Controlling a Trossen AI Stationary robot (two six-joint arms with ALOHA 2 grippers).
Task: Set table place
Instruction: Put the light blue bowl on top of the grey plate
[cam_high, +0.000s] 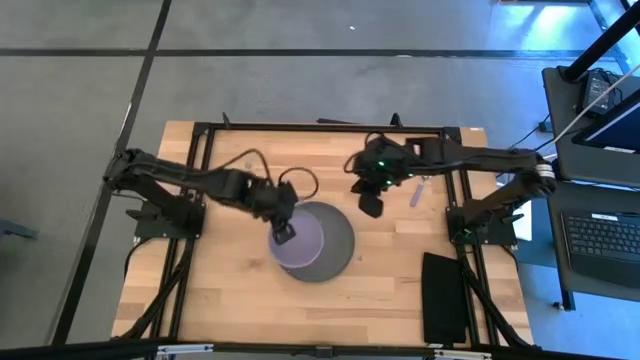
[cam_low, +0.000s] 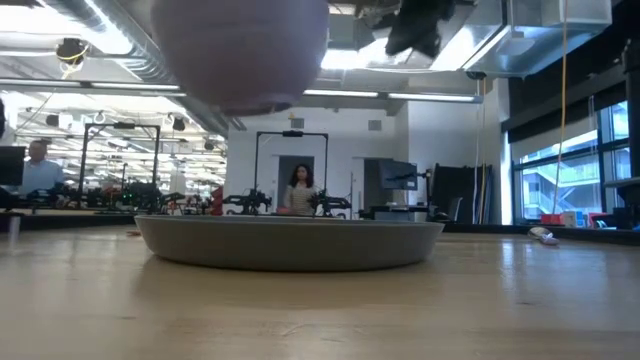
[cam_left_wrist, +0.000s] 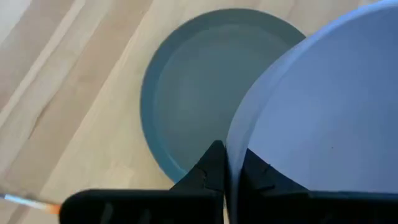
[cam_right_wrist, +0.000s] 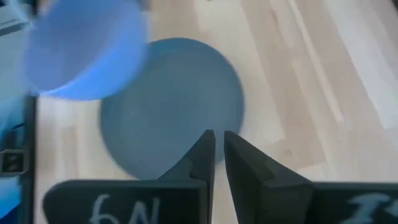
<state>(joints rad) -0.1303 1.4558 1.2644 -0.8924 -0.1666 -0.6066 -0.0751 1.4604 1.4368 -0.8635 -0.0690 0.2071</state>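
Observation:
My left gripper (cam_high: 285, 232) is shut on the lavender bowl (cam_high: 303, 240) and holds it above the dark grey plate (cam_high: 330, 250), which lies flat on the wooden table (cam_high: 230, 290). In the low view the bowl (cam_low: 240, 50) hangs clear above the plate (cam_low: 290, 240). My right gripper (cam_high: 368, 205) is shut and empty, raised just beyond the plate's far right side. The lilac-handled spoon (cam_high: 418, 190) lies on the table to the right of it. The fork's orange handle (cam_left_wrist: 34, 205) shows only in the left wrist view, on the table. My left gripper pinches the bowl's rim (cam_left_wrist: 231, 163) on the bowl's left side, one finger inside the bowl and one outside. The fingers come from above, pointing down. The bowl is lifted clear of the plate, its opening up.
A black rectangular pad (cam_high: 445, 295) lies at the table's near right. The black frame bars (cam_high: 200, 180) run along both sides of the table. A desk with a laptop (cam_high: 600, 235) stands beyond the right edge. People show in the room behind (cam_low: 300, 190).

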